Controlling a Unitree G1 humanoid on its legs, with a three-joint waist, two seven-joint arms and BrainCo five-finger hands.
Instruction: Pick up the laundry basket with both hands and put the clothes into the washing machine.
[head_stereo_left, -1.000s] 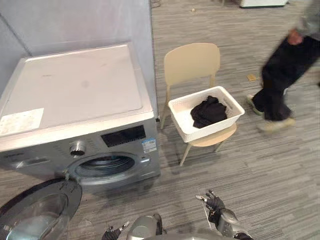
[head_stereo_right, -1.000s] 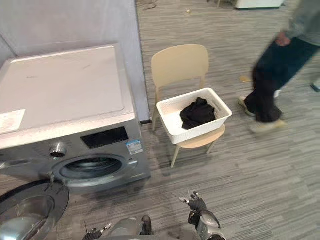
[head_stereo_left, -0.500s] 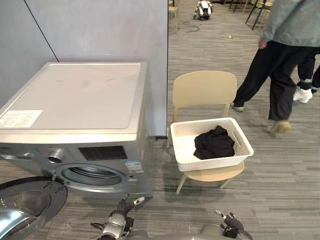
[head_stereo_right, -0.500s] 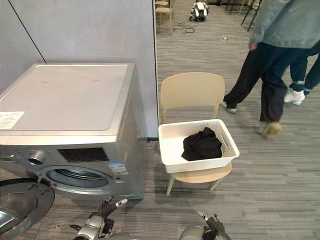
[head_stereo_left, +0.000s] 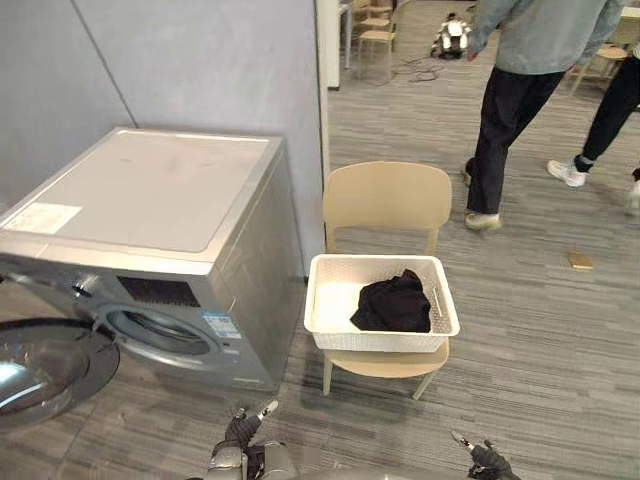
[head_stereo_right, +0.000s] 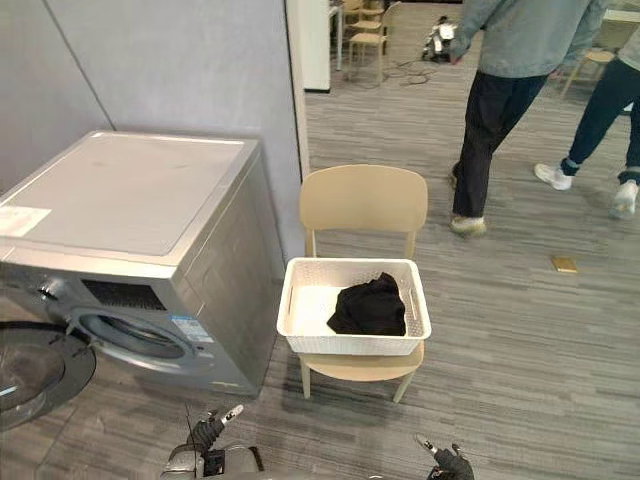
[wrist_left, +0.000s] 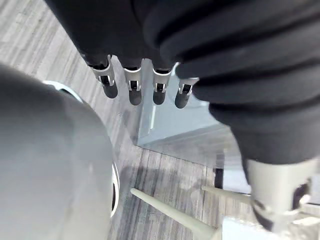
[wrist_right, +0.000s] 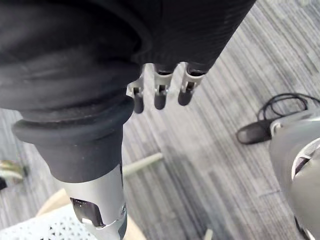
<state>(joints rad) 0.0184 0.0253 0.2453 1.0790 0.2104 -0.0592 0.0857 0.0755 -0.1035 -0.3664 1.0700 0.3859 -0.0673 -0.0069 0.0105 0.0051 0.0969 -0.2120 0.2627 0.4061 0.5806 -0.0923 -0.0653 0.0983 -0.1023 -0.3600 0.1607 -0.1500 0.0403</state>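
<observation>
Our basket (head_stereo_left: 375, 341) sits on the chair (head_stereo_left: 386, 196) beside the washer (head_stereo_left: 150, 195), with dark clothes (head_stereo_left: 392, 305) inside. We judge it light, stiff plastic, best gripped at its two short sides. Left robot hand (head_stereo_left: 241, 432) and right robot hand (head_stereo_left: 481, 456) hang low, fingers relaxed, empty.

The room I look down on is bright, in soft, even light. The washing machine (head_stereo_left: 150, 190) has a pale sheen on its top and a darker side. The glass of its open door (head_stereo_left: 45, 365), lower left, catches a white reflection. A soft shadow lies on the floor (head_stereo_left: 540, 330) under the chair (head_stereo_left: 385, 200). The clothes (head_stereo_left: 392, 305) are a flat black patch in the white basket (head_stereo_left: 380, 342). Up close, my left hand (wrist_left: 134, 90) and right hand (wrist_right: 159, 95) look dark against the lit floor.
</observation>
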